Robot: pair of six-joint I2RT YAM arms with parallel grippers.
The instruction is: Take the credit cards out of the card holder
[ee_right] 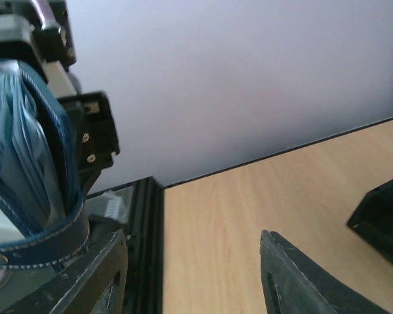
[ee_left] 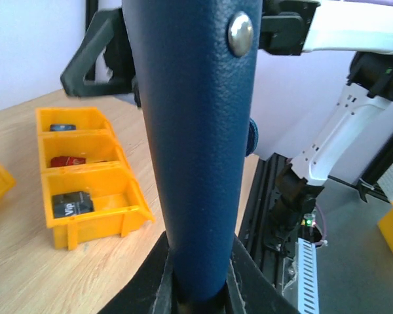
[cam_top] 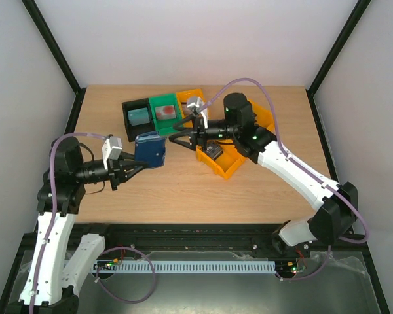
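top external view has the left gripper (cam_top: 132,167) clamped shut on the lower edge of the card holder (cam_top: 150,150), keeping it raised off the table (cam_top: 183,196) over the middle, somewhat toward the left edge. holding it by one end on its edge likely serves to turn the open side toward the other arm, so cards can be drawn out sideways. the right gripper (cam_top: 178,139) sits just beside the holder's right side, jaws parted. the right wrist view shows its fingers (ee_right: 301,281) with nothing between them and the holder's pale blue inner layers just off to the left. whether any cards are left in those layers cannot be told. along the far edge, a teal card (cam_top: 139,116) lies in the black bin (cam_top: 127,112) and a red card (cam_top: 164,112) in the green bin (cam_top: 158,99), apparently sorted by colour. in the left wrist view the holder stands upright in the jaws, its snap stud (ee_left: 240,34) near the top, and a yellow bin (ee_left: 101,222) behind it holds more cards, one to a compartment. the next reach probably needs the open jaws lined up with a card's edge.
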